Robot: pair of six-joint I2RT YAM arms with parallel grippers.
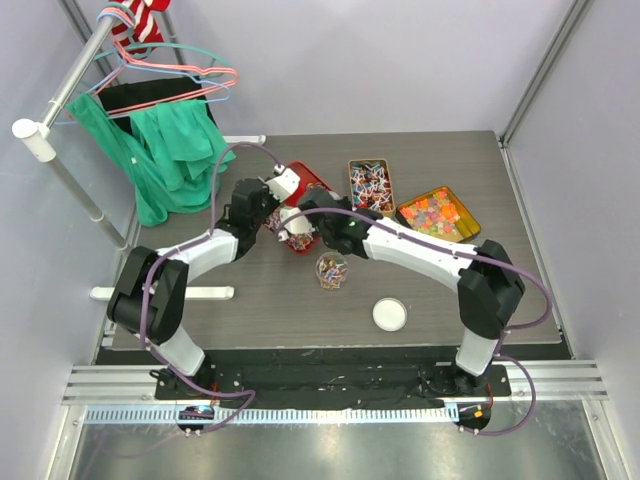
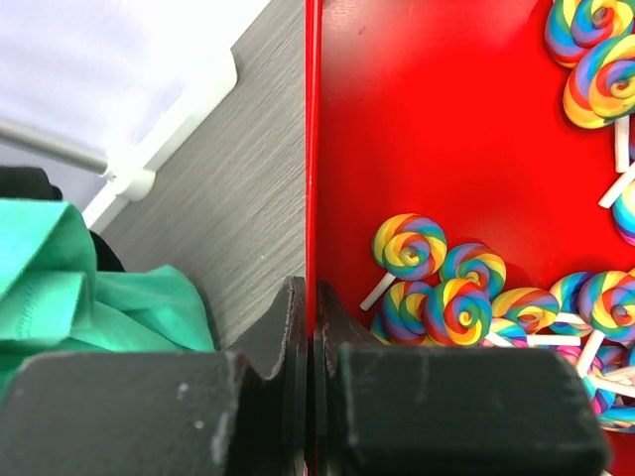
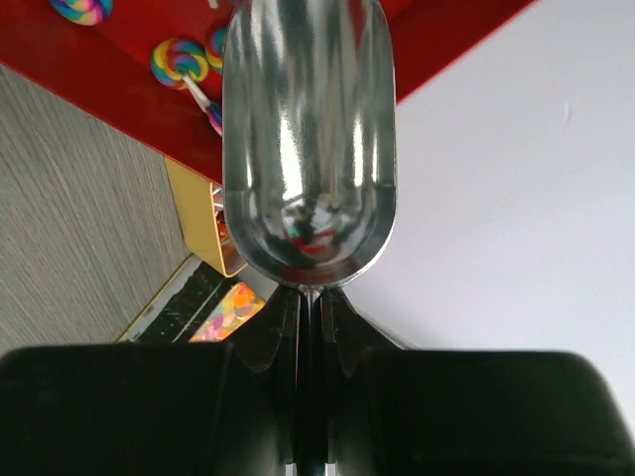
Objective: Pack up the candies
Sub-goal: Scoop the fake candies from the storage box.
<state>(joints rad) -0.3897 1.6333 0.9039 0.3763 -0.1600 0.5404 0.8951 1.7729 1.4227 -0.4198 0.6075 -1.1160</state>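
The candies [image 2: 446, 297] are small rainbow-swirl lollipops on white sticks, heaped in a red tray [image 2: 417, 139]. In the top view the red tray [image 1: 312, 182] sits at the table's middle back, partly hidden by both arms, with candies [image 1: 297, 240] bunched at its near end. My left gripper [image 2: 310, 293] is shut on the tray's left wall; in the top view the left gripper [image 1: 272, 203] is at the tray's left side. My right gripper [image 3: 310, 296] is shut on the handle of a shiny metal scoop [image 3: 308, 129], whose bowl looks empty, over the tray's edge [image 3: 99, 84]. A small clear jar [image 1: 332, 270] holds several candies.
A white lid [image 1: 390, 314] lies near the front. A gold tin [image 1: 371, 185] of red-and-blue sweets and another tin [image 1: 438, 212] of orange and yellow pieces stand at the back right. A green cloth [image 1: 170, 150] hangs from a rack at the back left.
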